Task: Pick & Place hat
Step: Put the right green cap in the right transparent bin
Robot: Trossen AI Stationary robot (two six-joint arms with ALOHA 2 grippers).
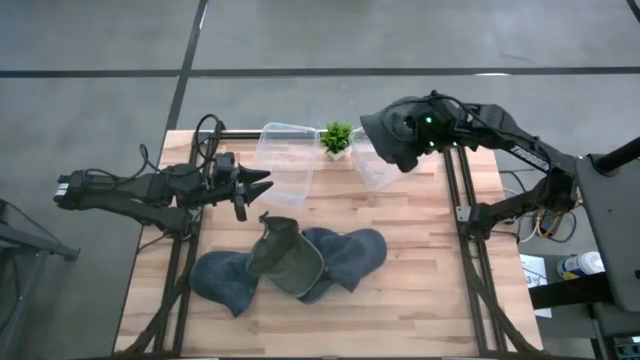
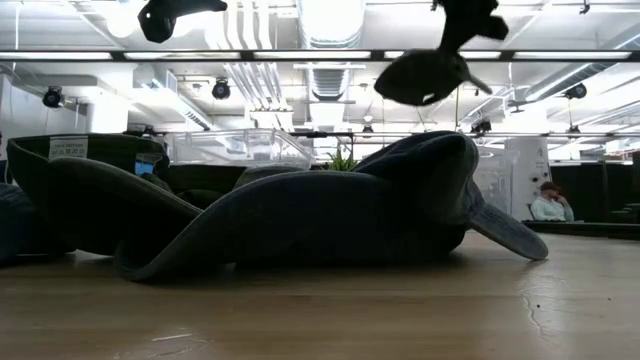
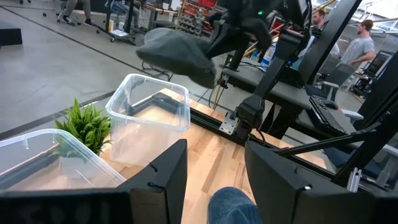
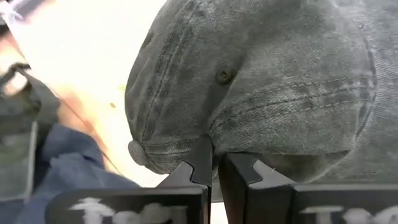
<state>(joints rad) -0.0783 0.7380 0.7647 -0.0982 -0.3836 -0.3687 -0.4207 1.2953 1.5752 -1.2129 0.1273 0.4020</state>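
Note:
My right gripper [image 1: 420, 128] is shut on a dark grey cap [image 1: 388, 138] and holds it high over the table's far right, above a clear bin [image 1: 375, 172]. The cap also shows in the low view [image 2: 428, 76], the left wrist view [image 3: 177, 53] and the right wrist view [image 4: 261, 81]. Two blue denim hats [image 1: 225, 280] [image 1: 355, 255] and an olive cap [image 1: 287, 260] lie in a heap on the table's near middle. My left gripper [image 1: 258, 186] is open and empty above the table, left of the heap's far side; its fingers show in its wrist view [image 3: 214, 180]. My right gripper pinches the cap's crown cloth [image 4: 214, 140] between its two fingers, at a bulge near a seam and an eyelet. The fingers come from above. The cap hangs below them, tilted and lifted clear of the bin and the table.
A second clear bin [image 1: 287, 160] stands at the far middle, with a small green plant [image 1: 337, 138] between the two bins. Black rails [image 1: 470, 250] run along the table's left and right sides. People and desks show in the room beyond.

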